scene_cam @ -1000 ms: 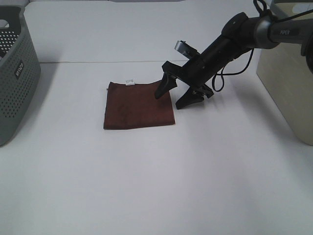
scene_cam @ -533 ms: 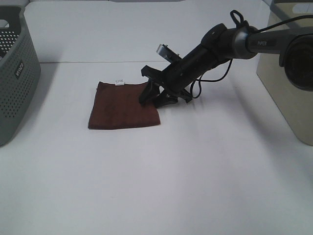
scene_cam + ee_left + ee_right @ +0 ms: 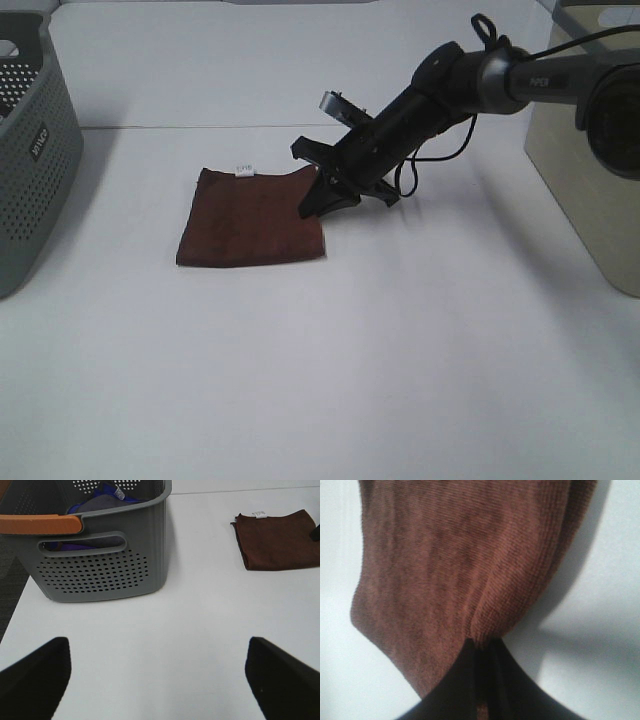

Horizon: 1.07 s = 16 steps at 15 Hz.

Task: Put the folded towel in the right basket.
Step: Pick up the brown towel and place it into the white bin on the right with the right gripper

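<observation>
A grey perforated basket (image 3: 30, 150) stood at the left edge of the white table (image 3: 330, 390). Purple cloth (image 3: 95, 502) lay inside it, beneath an orange handle (image 3: 40, 524).

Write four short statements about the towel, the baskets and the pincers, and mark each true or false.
1. The right pincer is shut on an edge of the folded towel. True.
2. The folded towel lies inside the right basket. False: it lies on the table, apart from that basket.
3. The grey perforated basket has purple and grey things in it. True.
4. The left pincer is shut on that basket. False: it is open above the table, holding nothing.
</observation>
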Each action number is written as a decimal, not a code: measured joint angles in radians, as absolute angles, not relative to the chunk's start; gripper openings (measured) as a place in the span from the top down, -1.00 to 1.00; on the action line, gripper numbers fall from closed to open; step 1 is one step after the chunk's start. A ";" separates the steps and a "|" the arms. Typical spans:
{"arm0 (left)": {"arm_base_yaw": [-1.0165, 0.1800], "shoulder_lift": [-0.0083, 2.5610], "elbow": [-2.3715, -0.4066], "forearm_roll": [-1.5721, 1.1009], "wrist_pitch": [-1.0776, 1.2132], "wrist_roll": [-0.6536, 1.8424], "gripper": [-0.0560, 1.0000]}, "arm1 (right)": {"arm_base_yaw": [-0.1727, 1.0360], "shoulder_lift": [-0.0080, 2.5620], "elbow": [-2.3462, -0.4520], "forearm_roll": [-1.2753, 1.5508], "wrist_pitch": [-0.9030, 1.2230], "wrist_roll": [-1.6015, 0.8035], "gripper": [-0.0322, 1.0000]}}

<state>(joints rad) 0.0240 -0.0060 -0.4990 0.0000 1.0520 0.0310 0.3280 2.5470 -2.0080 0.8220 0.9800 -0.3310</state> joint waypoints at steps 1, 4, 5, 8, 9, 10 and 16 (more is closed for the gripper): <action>0.024 -0.006 -0.499 0.000 1.052 0.031 -0.77 | 0.328 2.515 -2.011 0.795 1.006 -0.331 0.88; 0.024 -0.006 -0.499 0.000 1.052 0.031 -0.77 | 0.328 2.382 -2.018 0.670 1.079 -0.301 0.88; 0.024 -0.006 -0.499 0.000 1.052 0.031 -0.77 | 0.328 2.299 -2.042 0.533 1.132 -0.248 0.88; 0.024 -0.006 -0.499 0.000 1.052 0.031 -0.77 | 0.328 2.195 -2.130 0.318 1.208 -0.175 0.88; 0.024 -0.006 -0.499 0.000 1.052 0.031 -0.77 | 0.325 2.180 -2.174 0.256 1.213 -0.162 0.88; 0.024 -0.006 -0.499 0.000 1.052 0.031 -0.77 | 0.314 2.163 -2.203 0.216 1.213 -0.148 0.88; 0.024 -0.006 -0.499 0.000 1.052 0.031 -0.77 | 0.112 2.056 -2.217 0.181 1.215 -0.128 0.88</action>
